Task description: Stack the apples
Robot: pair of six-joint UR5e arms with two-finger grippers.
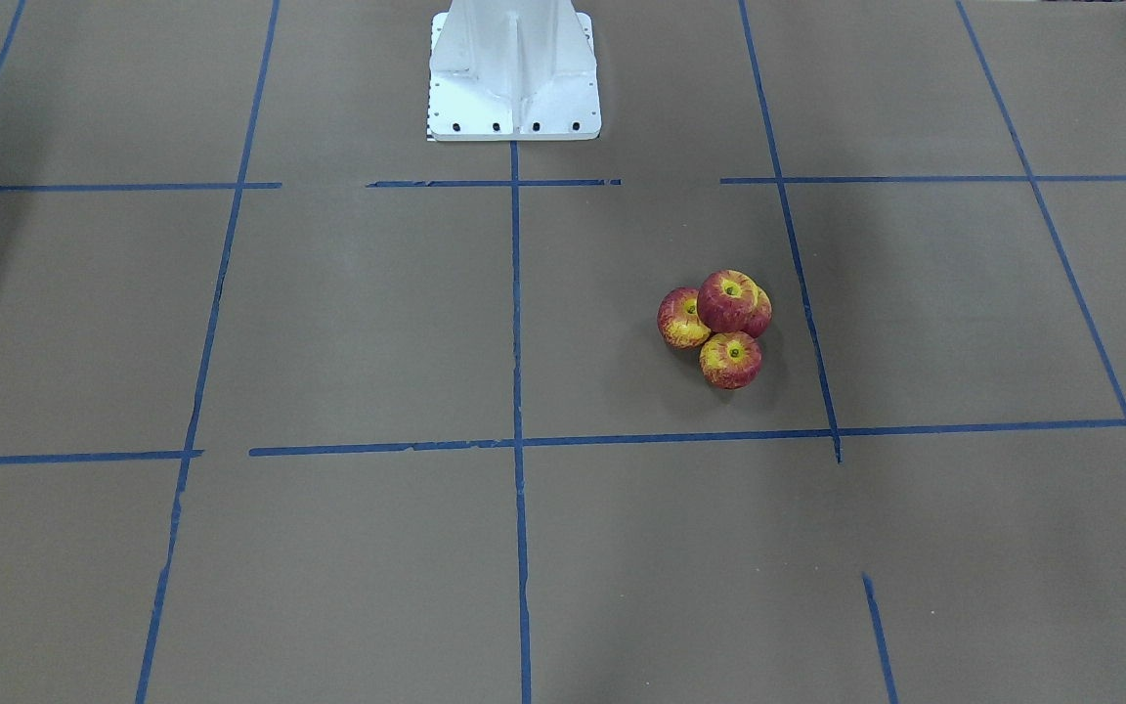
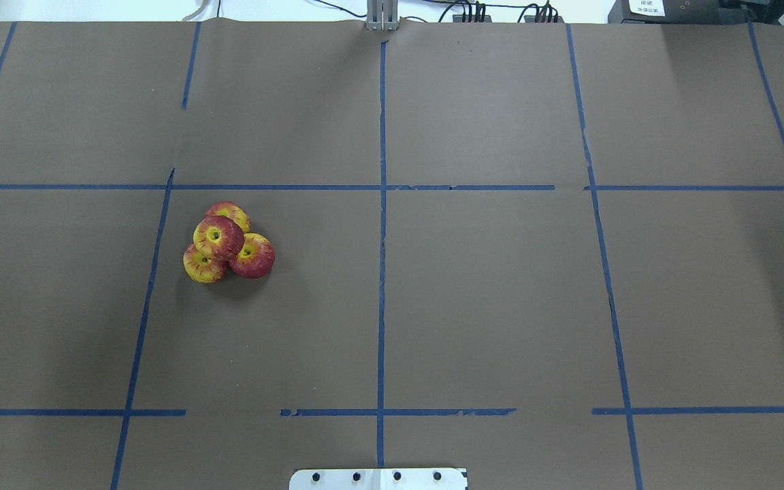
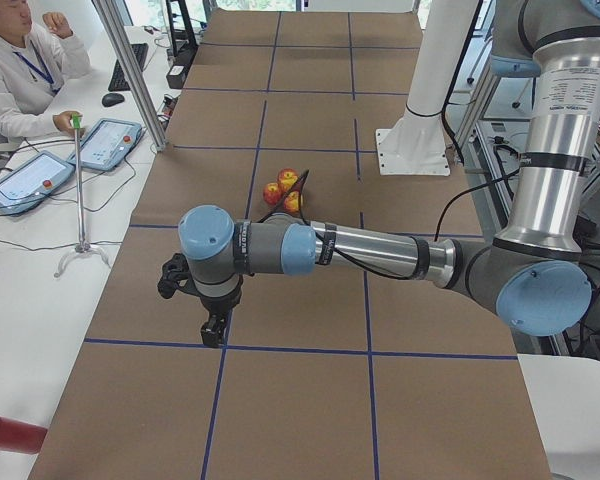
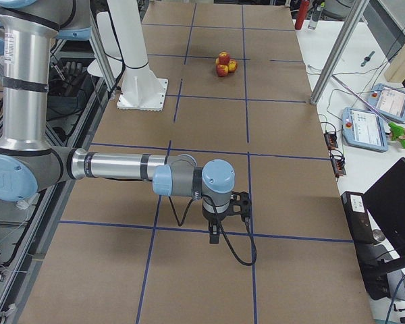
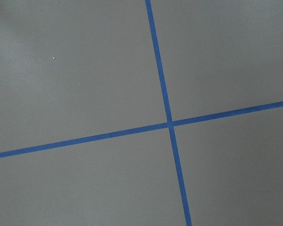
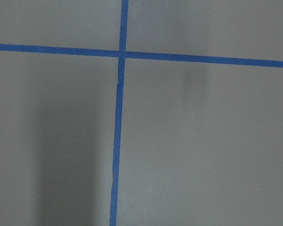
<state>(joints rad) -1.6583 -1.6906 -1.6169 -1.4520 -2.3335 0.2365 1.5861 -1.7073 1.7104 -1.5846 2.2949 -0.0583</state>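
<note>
Four apples sit in one tight cluster on the brown table on my left side. Three rest on the table: one (image 2: 227,214), one (image 2: 203,267) and a darker red one (image 2: 254,257). The fourth apple (image 2: 218,237) sits on top of them, stem dimple up; it also shows in the front view (image 1: 729,300), in the left side view (image 3: 288,179) and in the right side view (image 4: 223,57). My left gripper (image 3: 212,330) hangs over the table's left end, far from the apples. My right gripper (image 4: 214,233) hangs over the right end. Both show only in side views, so I cannot tell if they are open or shut.
The robot's white base (image 1: 514,78) stands at the table's middle edge. Blue tape lines (image 2: 382,272) divide the brown paper into squares. An operator (image 3: 20,70) sits beside control tablets (image 3: 105,145) off the table; more tablets (image 4: 368,128) lie on the other side view's desk.
</note>
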